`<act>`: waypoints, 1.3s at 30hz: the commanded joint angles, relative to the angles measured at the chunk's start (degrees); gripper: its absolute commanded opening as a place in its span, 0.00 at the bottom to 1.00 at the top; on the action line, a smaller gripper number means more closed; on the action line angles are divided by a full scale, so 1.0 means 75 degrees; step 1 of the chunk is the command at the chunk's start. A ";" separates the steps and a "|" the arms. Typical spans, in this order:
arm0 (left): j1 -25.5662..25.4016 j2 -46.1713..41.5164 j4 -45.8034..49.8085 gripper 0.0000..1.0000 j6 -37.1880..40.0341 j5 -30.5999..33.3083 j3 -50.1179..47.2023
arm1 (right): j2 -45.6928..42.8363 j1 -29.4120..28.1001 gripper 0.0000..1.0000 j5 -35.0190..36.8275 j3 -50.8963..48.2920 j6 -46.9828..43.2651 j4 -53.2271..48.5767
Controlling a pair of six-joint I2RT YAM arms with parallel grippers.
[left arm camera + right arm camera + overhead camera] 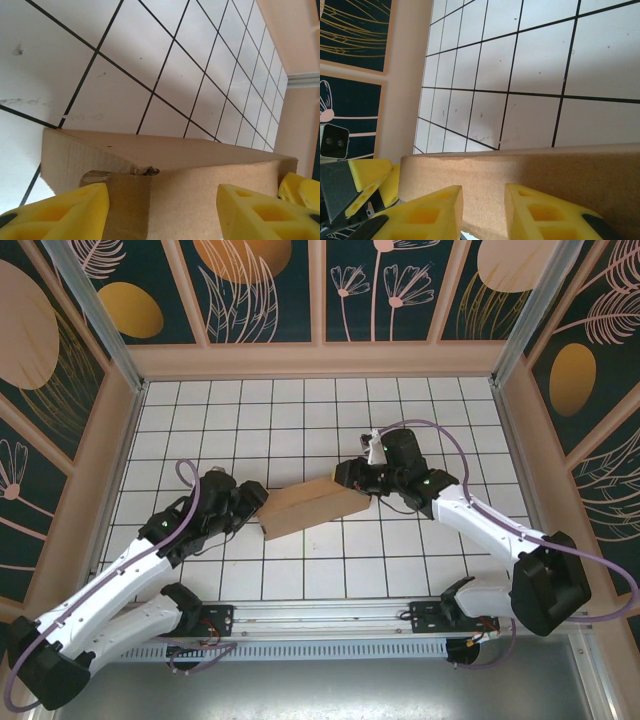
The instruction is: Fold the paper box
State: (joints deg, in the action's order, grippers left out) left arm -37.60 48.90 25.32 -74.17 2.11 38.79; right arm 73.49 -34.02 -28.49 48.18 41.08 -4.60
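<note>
The paper box (315, 508) looks nearly folded, a closed brown block in the middle of the table (300, 420), though a ragged tab at its left end seems untucked. Its long axis runs diagonally, near-left to far-right. The left gripper (257, 500) stands spread wide at the left end. The right gripper (362, 486) is narrow at the other, and I can't tell whether it pinches cardboard

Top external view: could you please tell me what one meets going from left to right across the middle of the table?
left fingers → paper box → right fingers
</note>
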 commanded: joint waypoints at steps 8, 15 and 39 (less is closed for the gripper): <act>0.0014 -0.0406 -0.1352 0.44 -0.0536 -0.0273 -0.1145 | 0.0437 -0.0217 0.29 0.0128 -0.0612 0.0145 -0.1112; 0.0015 -0.0865 -0.1355 0.30 -0.0839 -0.0165 -0.1793 | 0.0477 -0.0233 0.29 0.0189 -0.0682 0.0126 -0.1074; 0.0010 -0.0591 -0.0015 0.55 0.0463 0.0950 -0.0497 | 0.0309 -0.0200 0.49 0.0355 0.0521 -0.0322 -0.1759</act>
State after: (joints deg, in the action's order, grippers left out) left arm -37.19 43.22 18.74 -75.99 6.68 31.31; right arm 73.87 -35.16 -27.90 50.98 40.45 -7.11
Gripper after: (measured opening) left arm 0.534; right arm 0.479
